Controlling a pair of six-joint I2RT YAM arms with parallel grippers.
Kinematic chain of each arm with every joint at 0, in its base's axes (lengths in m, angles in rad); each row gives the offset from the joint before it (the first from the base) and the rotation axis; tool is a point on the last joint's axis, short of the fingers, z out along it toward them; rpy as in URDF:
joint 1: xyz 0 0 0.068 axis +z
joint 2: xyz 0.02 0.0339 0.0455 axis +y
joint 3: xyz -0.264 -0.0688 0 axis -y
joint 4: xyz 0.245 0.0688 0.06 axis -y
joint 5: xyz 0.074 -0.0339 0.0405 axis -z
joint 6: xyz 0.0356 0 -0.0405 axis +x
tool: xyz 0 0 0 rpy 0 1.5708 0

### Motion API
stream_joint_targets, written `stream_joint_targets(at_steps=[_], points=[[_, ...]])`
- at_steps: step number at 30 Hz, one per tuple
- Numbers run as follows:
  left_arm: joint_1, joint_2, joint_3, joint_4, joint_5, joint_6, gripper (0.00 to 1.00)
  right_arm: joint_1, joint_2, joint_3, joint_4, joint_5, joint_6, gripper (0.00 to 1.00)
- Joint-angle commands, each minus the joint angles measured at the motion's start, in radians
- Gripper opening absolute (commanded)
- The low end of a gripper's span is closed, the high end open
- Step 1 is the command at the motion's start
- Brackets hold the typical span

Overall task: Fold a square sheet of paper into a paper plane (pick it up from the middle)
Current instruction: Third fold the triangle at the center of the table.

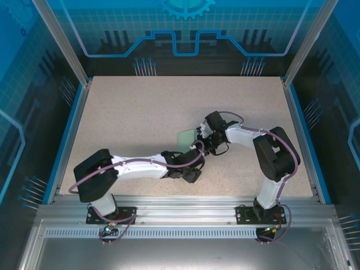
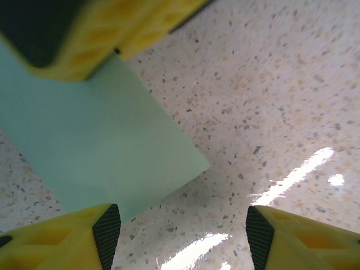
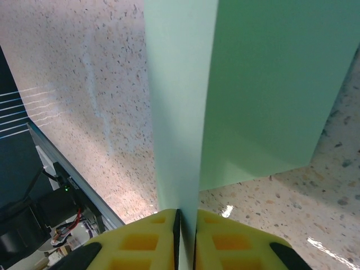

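one pale mint-green sheet of paper (image 1: pixel 185 139) stands up off the speckled table (image 1: pixel 140 107) near its middle, pinched along one edge by the right gripper (image 3: pixel 185 216). in the right wrist view the gripper's yellow fingers (image 3: pixel 140 242) are pressed together on the paper. the sheet rises away from them in two layers that part into a narrow v, a slim strip on the left and a broad panel on the right. the panel's lower corner hangs just over the table top.

from the left wrist the sheet slants across the left half of the view, one corner pointing toward the middle. the left gripper (image 2: pixel 177 225) has its jaws spread wide with bare table between the tips. its left tip sits right at the sheet's lower edge; whether it touches i cannot tell.

seen from above, the left arm (image 1: pixel 140 163) stretches low and nearly flat from the near left toward the middle. the right arm (image 1: pixel 270 152) rises from the near right, bends at a raised elbow and reaches leftward. both wrists crowd together just beside the sheet.
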Motion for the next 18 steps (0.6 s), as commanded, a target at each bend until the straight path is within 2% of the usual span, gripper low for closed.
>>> stream_joint_targets(at_steps=[1, 10, 13, 18], points=[[-0.027, 0.034, 0.042, -0.047, -0.155, 0.011, 0.65, -0.015, 0.018, 0.025, -0.028, -0.025, 0.003, 0.15], [-0.029, 0.003, 0.006, 0.001, -0.270, -0.029, 0.64, -0.015, 0.020, 0.025, -0.035, -0.032, -0.001, 0.15], [-0.029, -0.002, 0.006, 0.015, -0.283, -0.019, 0.55, -0.016, 0.021, 0.030, -0.040, -0.029, -0.004, 0.15], [-0.028, -0.033, -0.005, 0.047, -0.271, -0.003, 0.33, -0.017, 0.027, 0.036, -0.059, -0.011, -0.012, 0.16]])
